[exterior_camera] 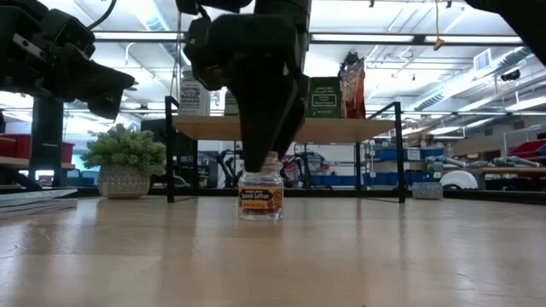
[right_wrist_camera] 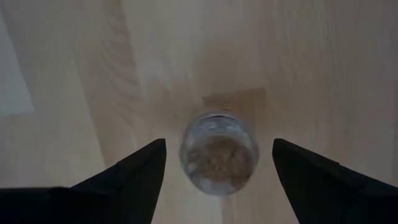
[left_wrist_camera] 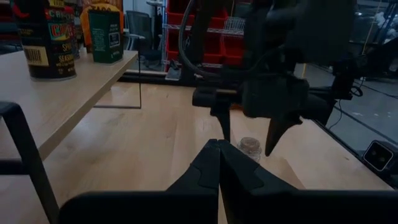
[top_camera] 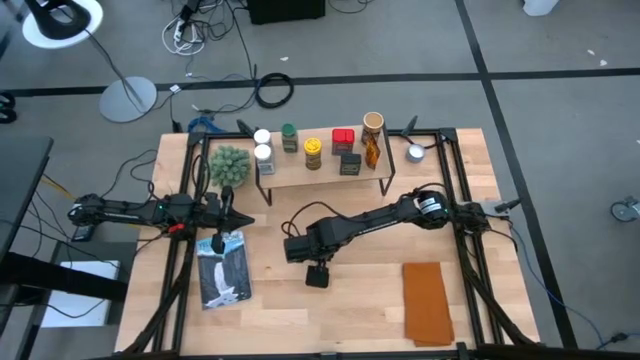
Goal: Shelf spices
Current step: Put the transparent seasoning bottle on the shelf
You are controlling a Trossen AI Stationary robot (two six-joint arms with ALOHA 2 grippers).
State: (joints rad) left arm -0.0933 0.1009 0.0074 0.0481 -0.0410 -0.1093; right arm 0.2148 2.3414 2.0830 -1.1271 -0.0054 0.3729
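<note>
Right wrist view: end effector (right_wrist_camera: 217, 163) fingers apart, straddling small jar (right_wrist_camera: 219, 152), seemingly not touching; jar upright on table (right_wrist_camera: 311, 74).

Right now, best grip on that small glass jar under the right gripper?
Probably top-down: the jar stands upright on the table, clear all round. The right gripper hangs above, fingers open either side. Close on the sides, just below the top.

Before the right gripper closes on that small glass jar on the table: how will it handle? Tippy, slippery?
The jar looks like clear glass, so probably rigid but slick and breakable; a firm, centred pinch seems wise. It is squat and stands upright, so tipping seems unlikely. A cork stopper shows from the right wrist view, so tilting probably won't spill the contents. The right gripper is open, straddling it.
</note>
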